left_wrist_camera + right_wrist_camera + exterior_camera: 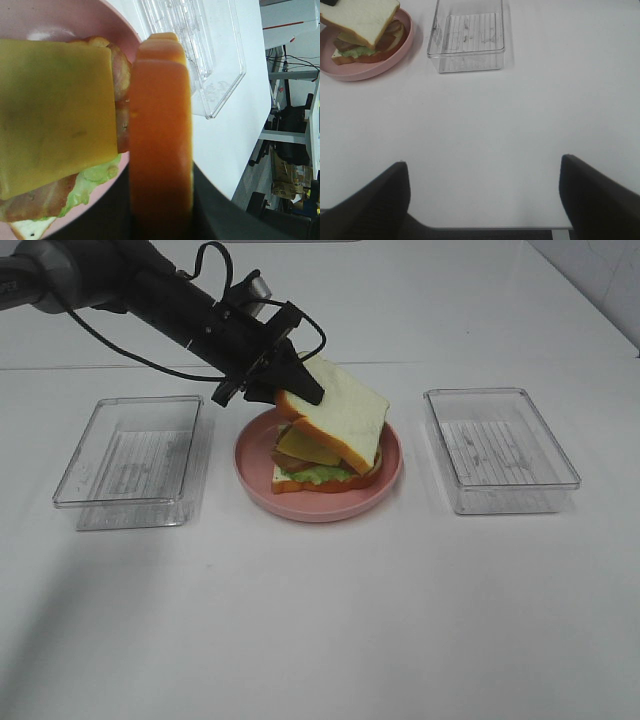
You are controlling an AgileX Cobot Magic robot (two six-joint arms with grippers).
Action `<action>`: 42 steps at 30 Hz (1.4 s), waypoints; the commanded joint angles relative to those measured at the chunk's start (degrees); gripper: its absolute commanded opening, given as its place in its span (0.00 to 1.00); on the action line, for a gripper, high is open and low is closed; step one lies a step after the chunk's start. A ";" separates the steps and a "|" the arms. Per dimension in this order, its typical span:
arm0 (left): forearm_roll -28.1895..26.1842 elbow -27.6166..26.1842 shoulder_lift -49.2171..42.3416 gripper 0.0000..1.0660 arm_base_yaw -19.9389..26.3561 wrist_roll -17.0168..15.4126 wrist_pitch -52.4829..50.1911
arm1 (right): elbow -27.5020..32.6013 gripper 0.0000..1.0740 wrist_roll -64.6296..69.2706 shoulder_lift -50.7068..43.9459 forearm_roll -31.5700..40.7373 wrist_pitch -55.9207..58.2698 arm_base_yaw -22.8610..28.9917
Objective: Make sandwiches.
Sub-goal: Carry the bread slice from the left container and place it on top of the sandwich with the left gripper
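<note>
Sandwich (pixel 322 462) top slice (pixel 342 412) pinched in left tool (pixel 290 390).

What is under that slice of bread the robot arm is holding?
Under the tilted top bread slice, held by the left gripper, lie yellow cheese, bacon, lettuce and a bottom slice on the pink plate. The bread hides the layers' far side.

The trays (pixel 128 462) were clear, glossy plastic; the pink plate (pixel 390 475) looked smooth; the table (pixel 330 620) was matt white.
</note>
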 commanded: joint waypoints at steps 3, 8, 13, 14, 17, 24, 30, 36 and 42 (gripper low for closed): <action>1.32 -0.86 0.63 0.00 -0.17 -1.26 0.86 | 0.23 0.73 -0.40 -1.43 0.23 -0.46 -0.06; 3.44 -0.86 0.63 0.00 -0.17 -1.89 -0.06 | 0.23 0.73 -0.40 -1.43 0.23 -0.46 -0.06; 3.72 -0.86 0.80 0.00 0.00 -2.06 -1.20 | 0.23 0.73 -0.40 -1.43 0.23 -0.46 -0.06; 3.78 -0.86 1.15 0.00 0.00 -2.06 -1.26 | 0.23 0.73 -0.40 -1.43 0.23 -0.46 -0.06; 4.01 -0.86 2.18 0.00 0.00 -2.06 -1.26 | 0.23 0.73 -0.40 -1.43 0.23 -0.46 -0.06; 5.56 -0.97 2.81 0.00 0.00 -2.92 -1.49 | 0.23 0.73 -0.40 -1.43 0.23 -0.46 -0.06; 8.19 -0.97 2.58 0.40 0.00 -5.96 -1.43 | 0.23 0.73 -0.40 -1.43 0.23 -0.46 -0.06; 13.69 -6.47 1.09 0.77 0.00 -7.16 3.15 | 0.23 0.73 -0.40 -1.43 0.23 -0.46 -0.06; 26.99 -15.01 0.34 0.77 0.00 -15.81 5.61 | 0.23 0.73 -0.40 -1.43 0.23 -0.46 -0.06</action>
